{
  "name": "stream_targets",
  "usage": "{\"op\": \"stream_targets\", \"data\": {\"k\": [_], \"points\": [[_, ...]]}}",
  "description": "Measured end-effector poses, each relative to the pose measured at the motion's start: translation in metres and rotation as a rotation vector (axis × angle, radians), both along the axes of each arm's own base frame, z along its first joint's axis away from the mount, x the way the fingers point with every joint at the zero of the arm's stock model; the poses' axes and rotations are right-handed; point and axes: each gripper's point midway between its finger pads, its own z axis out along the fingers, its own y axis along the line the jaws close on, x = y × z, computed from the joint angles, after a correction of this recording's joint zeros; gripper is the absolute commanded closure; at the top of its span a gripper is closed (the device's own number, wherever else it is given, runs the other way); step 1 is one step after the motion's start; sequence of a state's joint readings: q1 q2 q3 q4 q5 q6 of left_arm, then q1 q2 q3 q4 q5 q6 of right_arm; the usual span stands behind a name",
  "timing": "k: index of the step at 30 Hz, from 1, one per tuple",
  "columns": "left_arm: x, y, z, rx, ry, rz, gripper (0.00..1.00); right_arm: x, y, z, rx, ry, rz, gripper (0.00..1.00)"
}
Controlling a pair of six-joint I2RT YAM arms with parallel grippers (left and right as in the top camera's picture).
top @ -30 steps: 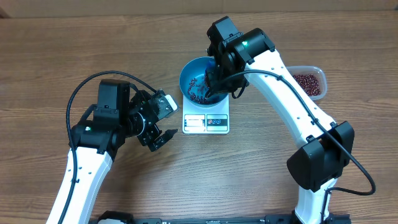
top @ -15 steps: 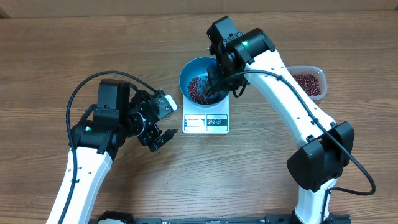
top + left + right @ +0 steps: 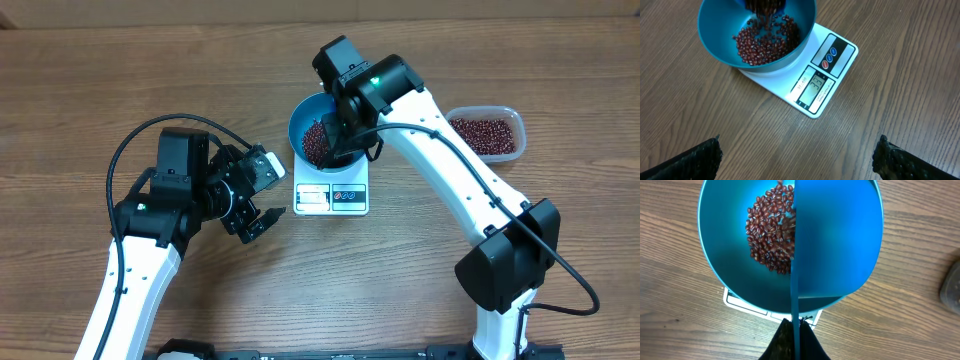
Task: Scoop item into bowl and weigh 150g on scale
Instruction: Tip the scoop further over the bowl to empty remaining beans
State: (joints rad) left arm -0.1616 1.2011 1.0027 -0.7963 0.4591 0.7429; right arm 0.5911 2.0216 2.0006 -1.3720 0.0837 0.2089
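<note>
Your right jaws clamp the scoop (image 3: 840, 245), tipped over the bowl (image 3: 715, 35) on the scale (image 3: 832, 70); beans (image 3: 762, 42) fall in. Left jaws hang apart. Tip too fast and you may overshoot, or nudge the bowl and skew the reading

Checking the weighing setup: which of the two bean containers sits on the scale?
The teal bowl, on the white scale; the clear tub stands apart on the table.
</note>
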Motion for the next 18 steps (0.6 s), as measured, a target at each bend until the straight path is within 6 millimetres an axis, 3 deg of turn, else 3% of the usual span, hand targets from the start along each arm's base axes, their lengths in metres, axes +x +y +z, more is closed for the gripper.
{"op": "stream_targets", "data": {"k": [18], "points": [[0.0000, 0.0000, 0.0000, 0.000, 0.000, 0.000, 0.00, 0.0030, -0.0035, 0.0020, -0.081, -0.058, 0.006, 0.96]]}}
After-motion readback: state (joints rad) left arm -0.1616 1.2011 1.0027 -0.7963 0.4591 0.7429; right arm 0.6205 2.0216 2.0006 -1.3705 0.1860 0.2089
